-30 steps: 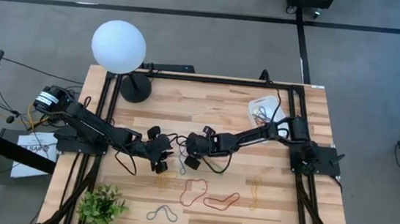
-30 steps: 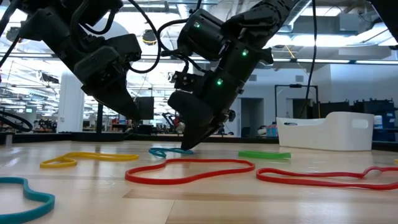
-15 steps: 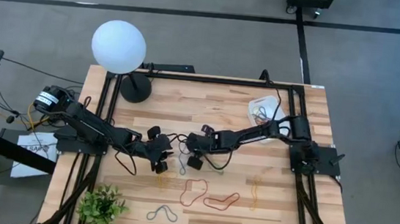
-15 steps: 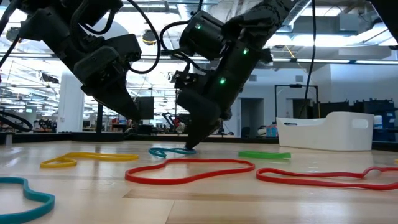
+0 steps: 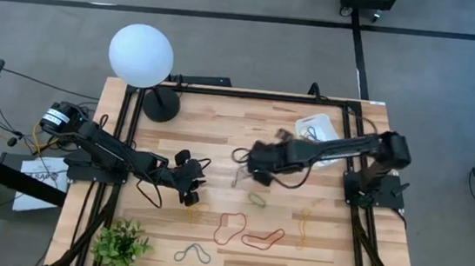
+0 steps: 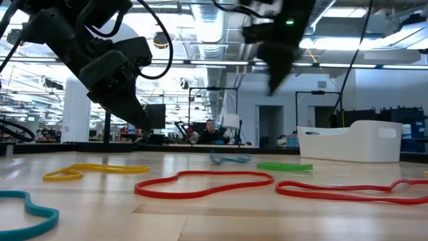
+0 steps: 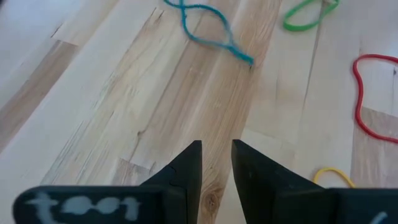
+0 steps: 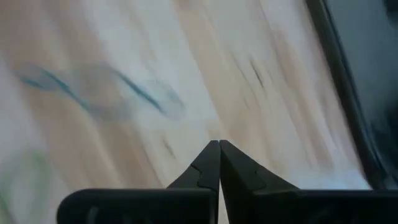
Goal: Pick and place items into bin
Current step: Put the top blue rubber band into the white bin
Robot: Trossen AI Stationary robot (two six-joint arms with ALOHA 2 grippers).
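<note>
The right gripper (image 8: 218,144) is held raised above the middle of the table (image 5: 176,136), its claw clenched tight with nothing seen between the fingers. A teal band (image 7: 241,55) is seen blurred low by the tabletop beneath it. Its long axis is laid on a slant, one end pointed toward the left gripper (image 7: 216,144). Whether it rests flat cannot be told.

The left gripper is held low over the wood on its own side. Its claw is released to a narrow gap and nothing is grasped.

A green band (image 5: 257,200) is found just beside the teal one, short and set at a slant. Toward the front edge two red bands are spread. One (image 5: 230,227) is curled into a rough loop. The other (image 5: 262,238) is stretched with its long axis across the table, from side to side. A yellow band (image 5: 302,229) is laid near the right arm's base, its long axis run from front to back. A grey-blue band (image 5: 194,253) is set at the front edge, lengthwise from side to side.

The bin (image 5: 301,122) is placed at the far right corner, with several bands gathered in it.
</note>
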